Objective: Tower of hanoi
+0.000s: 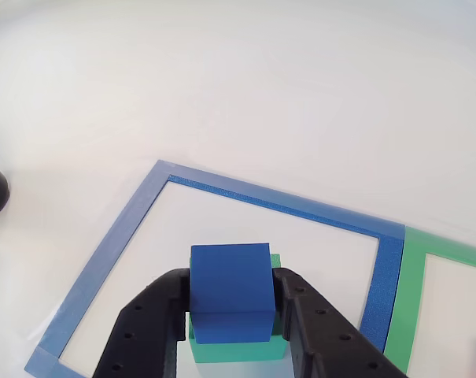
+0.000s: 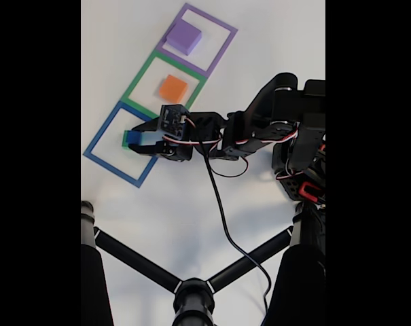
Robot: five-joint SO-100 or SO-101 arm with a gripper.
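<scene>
- Your claw [image 1: 231, 315] is clamped on the blue cube [image 1: 230, 290], one black finger pressed against each side of it.
- That cube sits right on top of the green block [image 1: 236, 348], which peeks out under it and between the fingers.
- Both are inside the blue frame [image 1: 112, 244], the end one nearest the tripod in the fixed view.
- The orange block [image 2: 172, 87] is in the green frame [image 2: 141, 75] and the purple block [image 2: 185, 36] in the purple frame [image 2: 221, 42], both well away from your claw.

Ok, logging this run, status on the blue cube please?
Gripper shut on blue cube. Cube on green block, inside blue frame. Orange block, purple block in other frames. Nothing in the way.
</scene>
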